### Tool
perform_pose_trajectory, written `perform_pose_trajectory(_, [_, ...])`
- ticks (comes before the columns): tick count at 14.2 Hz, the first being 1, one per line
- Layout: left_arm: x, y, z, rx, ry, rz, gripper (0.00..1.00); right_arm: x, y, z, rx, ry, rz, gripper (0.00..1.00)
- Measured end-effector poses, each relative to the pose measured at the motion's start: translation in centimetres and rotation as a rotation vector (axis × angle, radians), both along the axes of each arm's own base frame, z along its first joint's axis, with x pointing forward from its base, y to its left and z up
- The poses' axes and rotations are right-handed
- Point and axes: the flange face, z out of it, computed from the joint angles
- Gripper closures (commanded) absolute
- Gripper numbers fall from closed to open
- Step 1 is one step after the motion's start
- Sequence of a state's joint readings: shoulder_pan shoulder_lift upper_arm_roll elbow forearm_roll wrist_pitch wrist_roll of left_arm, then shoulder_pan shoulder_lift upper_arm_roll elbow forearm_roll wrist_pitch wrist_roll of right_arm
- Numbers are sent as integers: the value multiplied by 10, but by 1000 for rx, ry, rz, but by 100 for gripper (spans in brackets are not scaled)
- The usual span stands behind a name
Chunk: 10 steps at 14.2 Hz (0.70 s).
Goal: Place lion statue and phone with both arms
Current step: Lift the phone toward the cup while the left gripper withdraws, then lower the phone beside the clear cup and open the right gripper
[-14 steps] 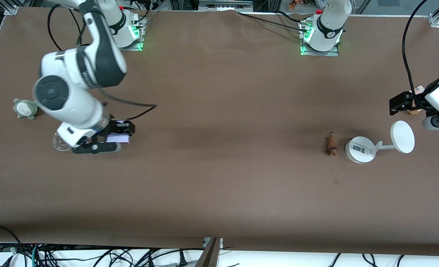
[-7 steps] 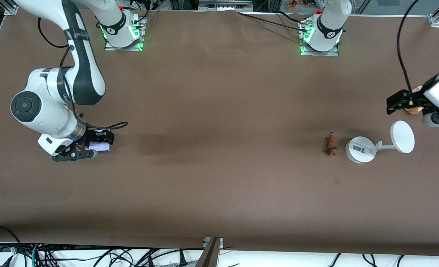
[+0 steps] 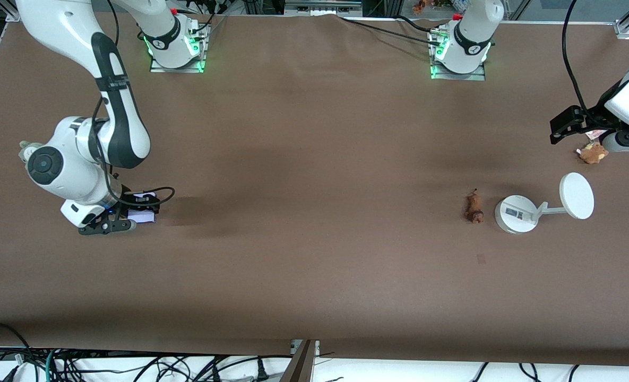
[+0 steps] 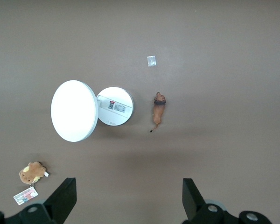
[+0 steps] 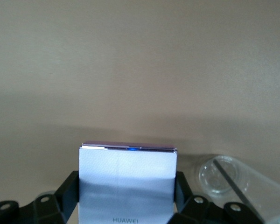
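Observation:
The lion statue (image 3: pixel 473 207) lies on the brown table beside the white stand; it also shows in the left wrist view (image 4: pixel 157 111). My left gripper (image 3: pixel 563 126) is open and empty in the air near the left arm's end of the table, with its fingertips (image 4: pixel 64 196) wide apart and the lion apart from them. My right gripper (image 3: pixel 134 213) is shut on the pale-lavender phone (image 3: pixel 142 216), low over the table near the right arm's end. In the right wrist view the phone (image 5: pixel 127 179) sits between both fingers (image 5: pixel 69 191).
A white round-based stand (image 3: pixel 515 214) with a disc (image 3: pixel 577 195) is beside the lion. A tan plush toy (image 3: pixel 593 153) with a tag lies under the left arm. A clear cup (image 5: pixel 219 175) lies beside the phone. A grey-green plush (image 3: pixel 25 151) peeks from under the right arm.
My right arm carried the phone toward the right arm's end of the table. My left gripper drew away from the tan plush, which now lies uncovered.

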<state>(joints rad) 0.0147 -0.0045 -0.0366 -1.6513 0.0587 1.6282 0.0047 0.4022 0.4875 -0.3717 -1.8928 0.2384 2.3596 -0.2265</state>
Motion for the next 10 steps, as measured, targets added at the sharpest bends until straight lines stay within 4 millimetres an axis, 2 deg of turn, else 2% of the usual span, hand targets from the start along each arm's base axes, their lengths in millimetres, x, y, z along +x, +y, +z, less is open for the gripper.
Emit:
perform_pose_trajectory(4, [-2,-1,-2,0,18,0,0,-3,-3,-29,-23,-17,8,70])
perform_pose_trajectory(8, [-2,0,-3,0,18,1,0,-5,-2,-43,-23,-20,3,70])
perform_pose_trajectory(10, [-1,1,-3,0,20,3,0,-7,5,-50,-6,-18,-3,70])
